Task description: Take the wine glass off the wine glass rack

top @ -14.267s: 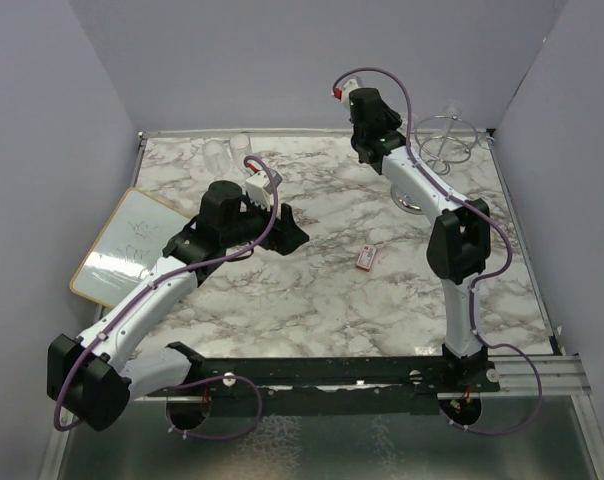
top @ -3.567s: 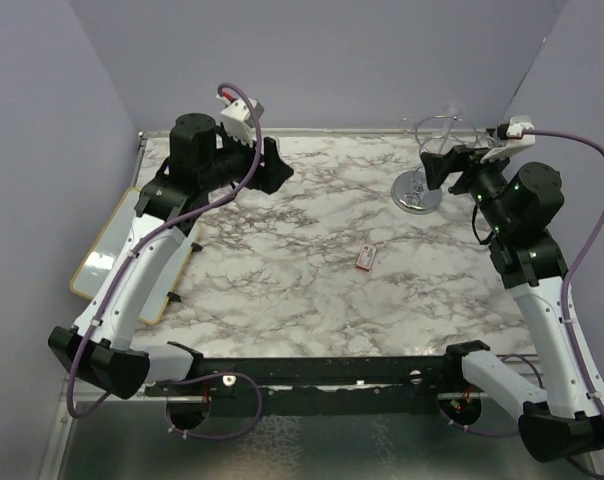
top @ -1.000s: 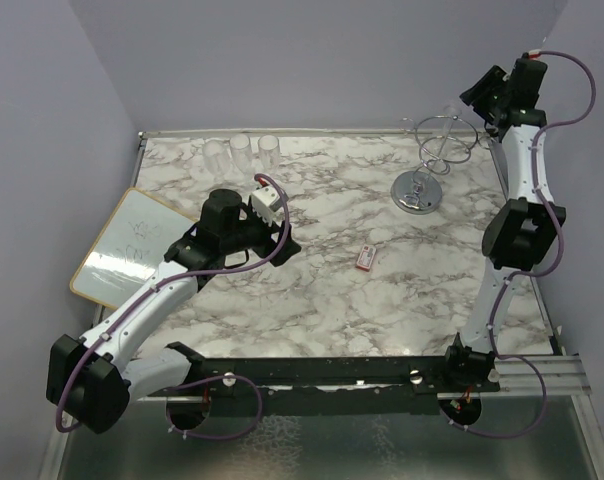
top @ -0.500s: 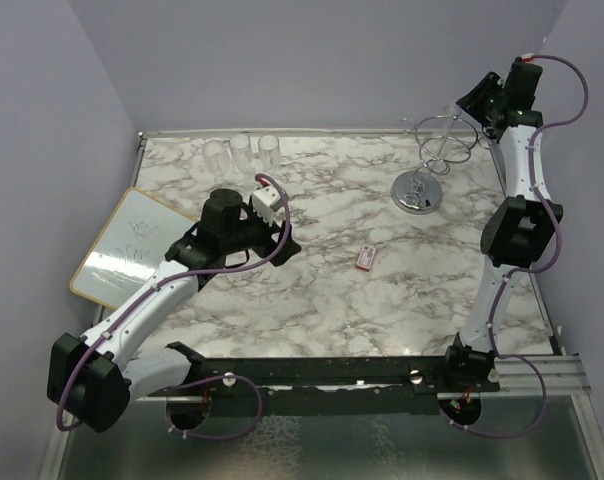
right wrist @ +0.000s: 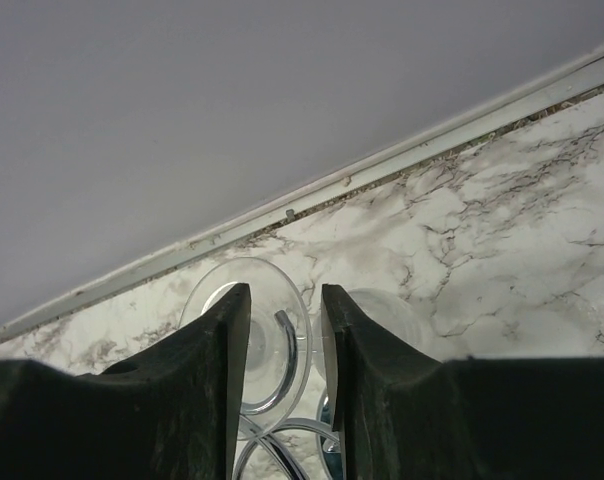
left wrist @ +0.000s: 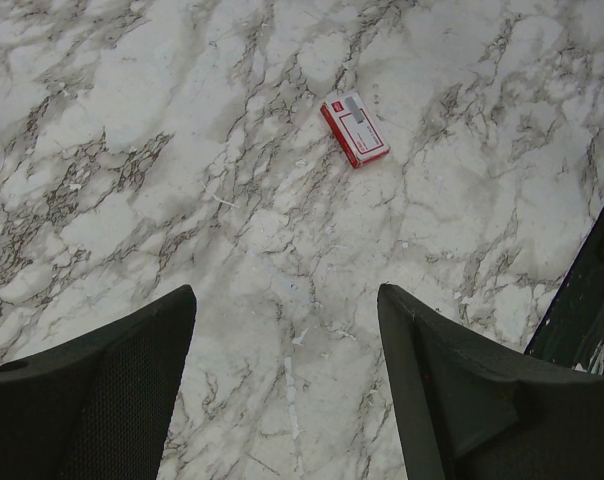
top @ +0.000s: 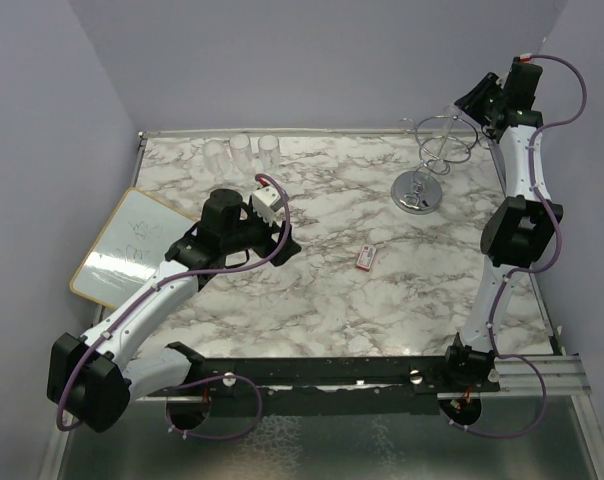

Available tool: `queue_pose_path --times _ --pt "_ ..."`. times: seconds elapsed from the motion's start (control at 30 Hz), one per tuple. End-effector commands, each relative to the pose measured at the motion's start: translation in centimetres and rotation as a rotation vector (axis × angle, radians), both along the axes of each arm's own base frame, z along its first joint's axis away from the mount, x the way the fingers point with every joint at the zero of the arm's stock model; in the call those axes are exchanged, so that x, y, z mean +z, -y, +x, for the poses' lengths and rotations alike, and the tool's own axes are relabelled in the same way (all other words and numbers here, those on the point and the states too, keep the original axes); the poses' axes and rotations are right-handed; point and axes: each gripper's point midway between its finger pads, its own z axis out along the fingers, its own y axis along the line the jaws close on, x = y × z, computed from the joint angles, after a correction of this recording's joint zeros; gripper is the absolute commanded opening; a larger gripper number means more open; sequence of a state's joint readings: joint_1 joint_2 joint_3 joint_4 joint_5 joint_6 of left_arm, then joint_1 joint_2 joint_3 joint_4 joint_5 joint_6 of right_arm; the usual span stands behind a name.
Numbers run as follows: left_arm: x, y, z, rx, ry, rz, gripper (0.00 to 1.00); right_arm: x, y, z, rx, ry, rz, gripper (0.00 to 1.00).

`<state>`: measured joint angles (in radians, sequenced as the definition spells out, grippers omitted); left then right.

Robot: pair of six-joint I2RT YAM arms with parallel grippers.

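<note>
Over the near surface the left end effector hangs spread, while at the far right corner the right end effector, narrowed, pinching or not I cannot tell, sits above the rack, the hanging glass just below, stem vertical, plain only in the wrist view.

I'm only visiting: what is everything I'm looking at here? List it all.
table: one, white-grey marble, under everything
wine glass rack: one, silver wire, far right corner
wine glass: one made out, clear, hanging in the rack
cups: three, clear, far left edge
whiteboard: one, white with tan rim, table's left edge
small box: one, red and white, mid-table
arms: two, white and black, purple cables, near edge
left hand: open, empty, above the marble
right hand: fingers flank the glass's foot; grip unclear
</note>
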<state>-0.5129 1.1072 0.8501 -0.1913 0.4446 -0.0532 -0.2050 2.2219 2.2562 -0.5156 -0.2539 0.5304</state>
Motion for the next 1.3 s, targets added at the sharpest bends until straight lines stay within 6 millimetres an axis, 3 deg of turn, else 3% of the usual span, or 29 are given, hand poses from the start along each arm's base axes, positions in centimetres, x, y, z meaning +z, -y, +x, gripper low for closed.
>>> queue_pose_path --times 0.0,0.73,1.27 --pt "0.4 0.4 0.0 -0.022 0.025 -0.012 0.75 1.6 -0.4 0.0 0.028 0.042 0.021 0.33" --pt "0.3 0.5 -0.1 -0.024 0.020 -0.013 0.75 4.0 -0.3 -0.6 0.004 0.090 0.022 0.12" --pt "0.1 0.5 -0.1 -0.023 0.017 -0.011 0.75 4.4 -0.6 -1.0 0.022 0.156 0.226 0.01"
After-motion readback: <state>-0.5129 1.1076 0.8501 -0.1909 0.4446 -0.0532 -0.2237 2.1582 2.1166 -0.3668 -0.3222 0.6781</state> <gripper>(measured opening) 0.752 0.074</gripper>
